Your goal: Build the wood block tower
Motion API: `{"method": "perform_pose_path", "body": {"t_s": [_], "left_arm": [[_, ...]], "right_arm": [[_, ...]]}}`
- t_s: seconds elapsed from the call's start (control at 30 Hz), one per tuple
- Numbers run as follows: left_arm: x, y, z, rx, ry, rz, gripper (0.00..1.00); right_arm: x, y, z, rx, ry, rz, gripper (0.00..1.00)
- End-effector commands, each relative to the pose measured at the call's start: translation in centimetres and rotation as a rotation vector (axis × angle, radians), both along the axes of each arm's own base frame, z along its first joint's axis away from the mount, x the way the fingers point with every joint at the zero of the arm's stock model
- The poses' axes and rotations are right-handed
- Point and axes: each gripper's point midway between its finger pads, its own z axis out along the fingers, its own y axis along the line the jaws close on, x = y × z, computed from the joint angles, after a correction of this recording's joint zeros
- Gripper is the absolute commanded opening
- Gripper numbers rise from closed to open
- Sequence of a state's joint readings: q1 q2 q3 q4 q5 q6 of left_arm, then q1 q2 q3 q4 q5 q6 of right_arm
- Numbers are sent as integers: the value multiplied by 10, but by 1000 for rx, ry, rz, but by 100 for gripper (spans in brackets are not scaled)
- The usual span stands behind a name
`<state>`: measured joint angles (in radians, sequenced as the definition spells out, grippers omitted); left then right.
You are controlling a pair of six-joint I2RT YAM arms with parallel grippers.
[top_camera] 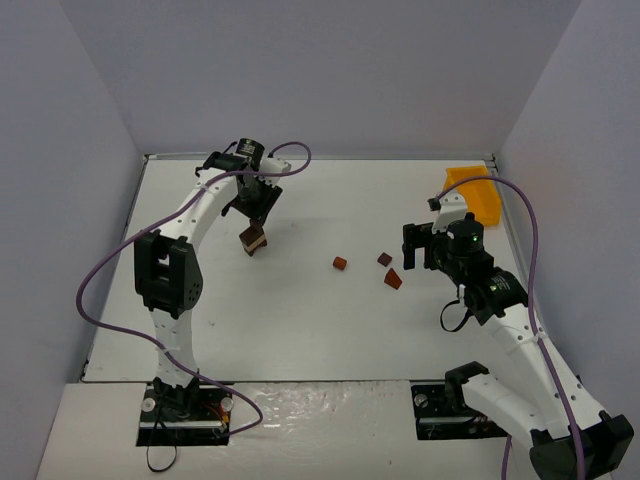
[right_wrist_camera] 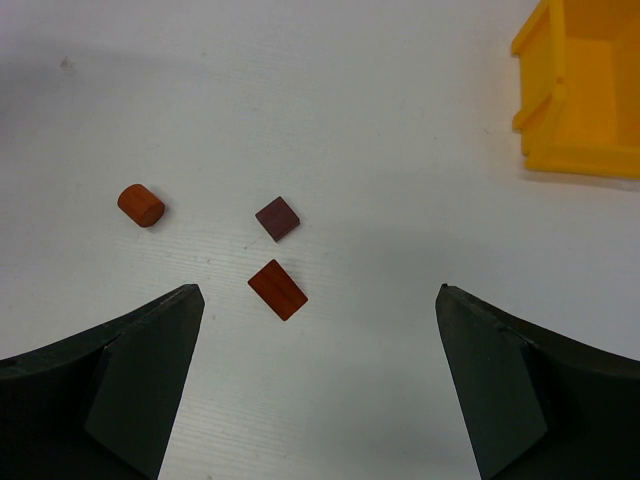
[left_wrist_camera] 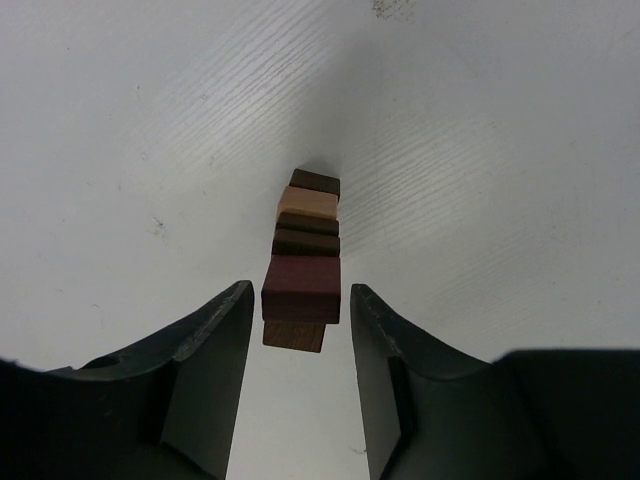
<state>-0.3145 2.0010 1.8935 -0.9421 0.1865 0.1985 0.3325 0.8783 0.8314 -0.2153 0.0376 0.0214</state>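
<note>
Tower: you have a narrow stack of small, smooth-faced wood blocks point(left_wrist_camera: 303, 260) in the upper left of the top view. A reddish-brown piece sits on top, with dark and pale tan layers beneath.
Left hand: the left hand point(left_wrist_camera: 300, 300) hangs over the tower with its dark fingers point(left_wrist_camera: 215, 370) parted. One stands on each side of the reddish piece, with a thin gap on each side; you can see no contact.
Loose wood blocks: right of centre in the top view lie a rounded orange-red piece point(right_wrist_camera: 141, 205), a dark purplish cube point(right_wrist_camera: 277, 218) and a red-brown slab point(right_wrist_camera: 278, 289), each apart from the others.
Right hand: the right hand point(right_wrist_camera: 318, 295) is spread wide and holds nothing. The red-brown slab lies on the table well below its fingertips and the cube just beyond.
Edges: a glossy yellow plastic bin point(right_wrist_camera: 580, 100) sits at the upper right corner.
Open room: the finely grained white tabletop point(top_camera: 300, 310) separates the tower from the loose pieces.
</note>
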Motion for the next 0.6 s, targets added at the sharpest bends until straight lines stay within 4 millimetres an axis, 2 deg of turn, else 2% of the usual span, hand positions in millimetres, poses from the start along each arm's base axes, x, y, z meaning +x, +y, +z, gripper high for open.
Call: {"method": "perform_pose_path", "body": {"t_s": [0.0, 0.2, 0.3, 0.4, 0.47, 0.57], "left_arm": [[4, 0, 20, -18, -48, 7, 44], [7, 0, 26, -27, -65, 18, 53], [10, -3, 41, -50, -102, 32, 54], [17, -7, 65, -96, -175, 74, 54], [18, -7, 99, -148, -273, 107, 54], [16, -4, 136, -206, -389, 164, 54]], "right_arm": [[6, -2, 12, 5, -50, -8, 100], [6, 0, 11, 9, -46, 5, 100], [7, 3, 9, 16, -33, 15, 100], [9, 6, 2, 34, -3, 7, 100], [11, 13, -5, 64, 33, 15, 100], [18, 19, -22, 87, 99, -2, 99]]}}
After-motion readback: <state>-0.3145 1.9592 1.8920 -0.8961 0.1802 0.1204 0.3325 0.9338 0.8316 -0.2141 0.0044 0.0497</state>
